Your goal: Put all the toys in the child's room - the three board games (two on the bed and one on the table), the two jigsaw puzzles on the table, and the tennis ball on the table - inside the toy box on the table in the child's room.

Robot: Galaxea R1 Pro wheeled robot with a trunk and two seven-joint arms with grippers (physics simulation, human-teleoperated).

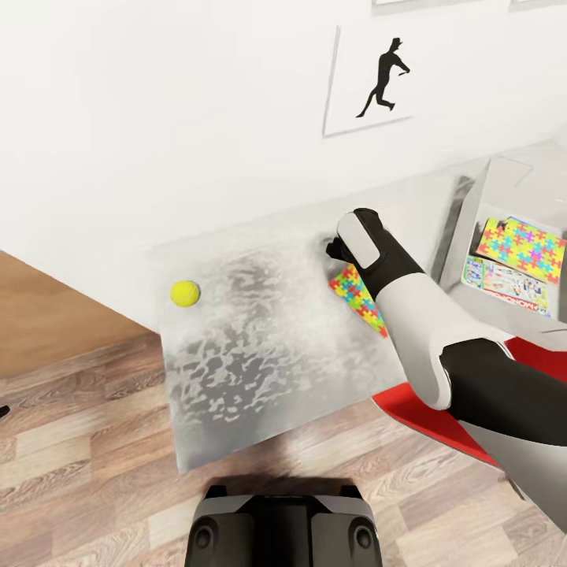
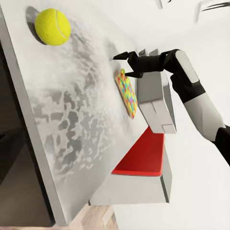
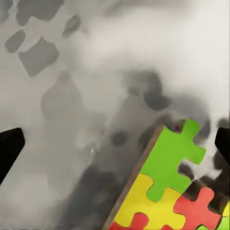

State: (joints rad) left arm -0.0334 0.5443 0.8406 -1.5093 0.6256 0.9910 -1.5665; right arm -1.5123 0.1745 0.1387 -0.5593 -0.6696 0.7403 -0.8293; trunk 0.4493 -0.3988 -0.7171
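Note:
A multicoloured jigsaw puzzle [image 1: 356,293] lies flat on the mottled grey-white table [image 1: 252,362], near its right side. My right gripper [image 1: 336,250] hovers open just over the puzzle's far corner [image 3: 167,189], with one dark fingertip [image 3: 9,149] on each side and nothing between them. The left wrist view shows the same gripper [image 2: 130,64] spread above the puzzle [image 2: 127,93]. The yellow tennis ball [image 1: 185,293] rests at the table's left [image 2: 52,26]. The light grey toy box [image 1: 463,236] stands to the right and holds a second puzzle [image 1: 521,249] and a pale board game [image 1: 508,285].
A red chair [image 1: 429,409] sits under the table's right end, below my right arm. A white wall with a black athlete poster [image 1: 378,79] runs behind the table. Wood-plank floor [image 1: 87,465] lies in front, with my dark base [image 1: 283,528] at the near edge.

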